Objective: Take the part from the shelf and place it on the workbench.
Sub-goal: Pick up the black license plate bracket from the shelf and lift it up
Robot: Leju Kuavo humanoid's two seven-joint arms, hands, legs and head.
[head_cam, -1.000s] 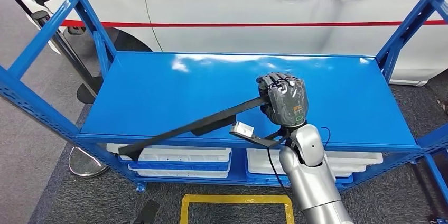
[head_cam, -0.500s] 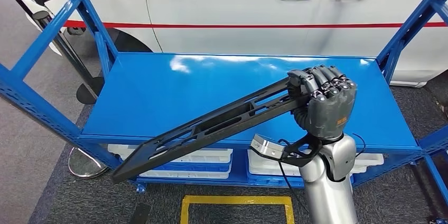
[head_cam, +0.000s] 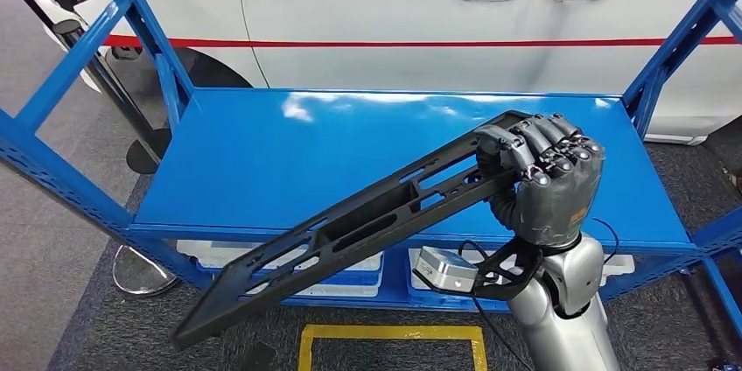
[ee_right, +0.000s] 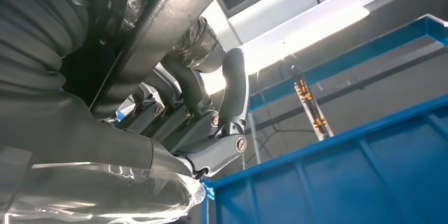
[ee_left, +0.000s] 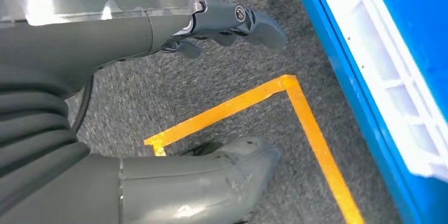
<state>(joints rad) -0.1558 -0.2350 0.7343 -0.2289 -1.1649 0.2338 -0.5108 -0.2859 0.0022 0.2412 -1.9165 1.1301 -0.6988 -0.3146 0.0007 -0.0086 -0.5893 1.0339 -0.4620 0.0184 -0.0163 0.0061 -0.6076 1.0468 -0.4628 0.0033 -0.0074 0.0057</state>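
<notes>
Behind our blue steel shelf [head_cam: 262, 152] stands a white car [head_cam: 437, 3], with grey carpet and a yellow floor marking [head_cam: 389, 332] below. Our right hand [head_cam: 542, 178] curls tight around one end of the long black slotted part [head_cam: 350, 227], raised above the shelf, its long axis slanting down past the shelf's front edge. Our left hand [ee_left: 158, 28] hangs near the floor beside the shelf, fingers loosely apart and holding nothing.

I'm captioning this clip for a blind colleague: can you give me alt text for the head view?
The robot's right hand grips one end of a long black slotted part, held tilted above a blue shelf, its far end hanging past the shelf's front edge. A white car stands behind the shelf.
</notes>
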